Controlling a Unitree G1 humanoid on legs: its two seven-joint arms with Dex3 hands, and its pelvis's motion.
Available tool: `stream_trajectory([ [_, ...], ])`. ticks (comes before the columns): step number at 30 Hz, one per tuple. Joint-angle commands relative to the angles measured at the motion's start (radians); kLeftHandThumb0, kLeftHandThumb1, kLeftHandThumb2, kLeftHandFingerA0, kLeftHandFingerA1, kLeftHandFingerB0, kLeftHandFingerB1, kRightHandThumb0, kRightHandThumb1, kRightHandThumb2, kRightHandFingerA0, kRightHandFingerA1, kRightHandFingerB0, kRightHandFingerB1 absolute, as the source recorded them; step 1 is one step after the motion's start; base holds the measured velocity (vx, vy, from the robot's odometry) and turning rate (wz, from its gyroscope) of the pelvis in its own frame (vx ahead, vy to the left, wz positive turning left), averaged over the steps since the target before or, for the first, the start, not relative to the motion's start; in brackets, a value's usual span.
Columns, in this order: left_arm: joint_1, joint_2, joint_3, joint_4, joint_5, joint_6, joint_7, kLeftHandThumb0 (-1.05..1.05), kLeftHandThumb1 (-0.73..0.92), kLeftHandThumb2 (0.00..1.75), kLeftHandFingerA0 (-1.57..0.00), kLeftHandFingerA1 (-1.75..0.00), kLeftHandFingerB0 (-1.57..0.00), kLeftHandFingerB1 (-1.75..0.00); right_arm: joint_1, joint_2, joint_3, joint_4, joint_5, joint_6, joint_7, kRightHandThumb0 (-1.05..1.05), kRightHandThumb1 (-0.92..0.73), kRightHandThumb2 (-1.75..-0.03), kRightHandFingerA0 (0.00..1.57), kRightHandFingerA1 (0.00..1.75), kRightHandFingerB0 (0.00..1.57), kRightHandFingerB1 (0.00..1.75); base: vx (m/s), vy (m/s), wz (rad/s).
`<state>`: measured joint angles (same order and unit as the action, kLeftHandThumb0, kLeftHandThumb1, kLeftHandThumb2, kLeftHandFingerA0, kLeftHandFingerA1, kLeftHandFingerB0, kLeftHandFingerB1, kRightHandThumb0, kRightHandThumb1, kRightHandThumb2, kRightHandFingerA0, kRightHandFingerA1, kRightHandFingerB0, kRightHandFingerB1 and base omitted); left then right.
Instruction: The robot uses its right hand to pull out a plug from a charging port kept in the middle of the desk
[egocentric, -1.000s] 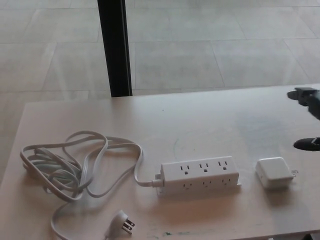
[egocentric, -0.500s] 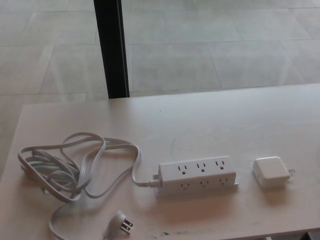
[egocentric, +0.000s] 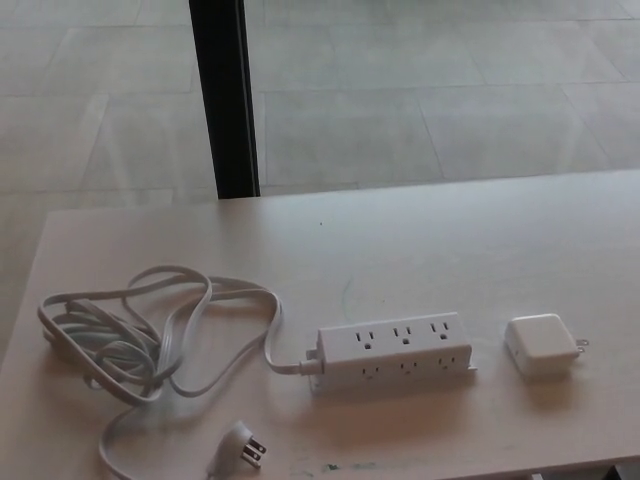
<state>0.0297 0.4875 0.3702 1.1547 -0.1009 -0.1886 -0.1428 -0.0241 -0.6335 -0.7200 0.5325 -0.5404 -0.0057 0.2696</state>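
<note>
- White power strip (egocentric: 394, 349) lies flat near the middle of the desk (egocentric: 450, 240), its long side running left to right, six outlets showing in two rows of three — none of them has anything plugged in.
- Just to the right of the strip, close beside it but not touching, a white square charger plug (egocentric: 541, 345) lies on the desk; its metal prongs point toward the right edge of the picture.
- From the strip's left end a flat white cord (egocentric: 150, 330) runs out and gathers into a loose tangle of loops on the left part of the desk.
- That cord ends in a three-prong wall plug (egocentric: 243, 447) lying free on the desk near the front edge, to the lower left of the strip, prongs pointing right.
- Pale, faintly scuffed wood-tone surface covers the desk, with a small dark speck above the strip and some greenish marks along the front edge.
- Beyond the far edge of the desk stands a black vertical post (egocentric: 225, 95), and behind it a floor of large pale tiles (egocentric: 420, 110).
- Neither robot hand appears in the head view, so whether the fingers are released, clenched or grasping anything cannot be told — no arm or forearm shows either.
</note>
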Motion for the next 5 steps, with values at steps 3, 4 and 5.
stream_trajectory([
  [3,0.034,0.017,0.053,0.026,-0.052,-0.027,0.01,-0.68,0.9,0.67,-0.74,-0.62,-0.58,-0.46,-0.007,0.125,-0.452,0.506,0.488,-0.076,-0.478,-0.63,-0.66,-0.64,0.82,1.49,0.18,0.34,0.0,0.0,0.0],
  [4,0.035,0.019,0.05,0.024,-0.047,-0.019,0.018,-0.69,0.9,0.67,-0.74,-0.62,-0.58,-0.46,-0.004,0.13,-0.447,0.501,0.483,-0.064,-0.457,-0.65,-0.67,-0.64,0.84,1.48,0.16,0.33,0.0,0.0,0.0],
  [5,0.035,0.019,0.05,0.024,-0.047,-0.019,0.018,-0.69,0.9,0.67,-0.74,-0.62,-0.58,-0.46,-0.004,0.13,-0.447,0.501,0.483,-0.064,-0.457,-0.65,-0.67,-0.64,0.84,1.48,0.16,0.33,0.0,0.0,0.0],
])
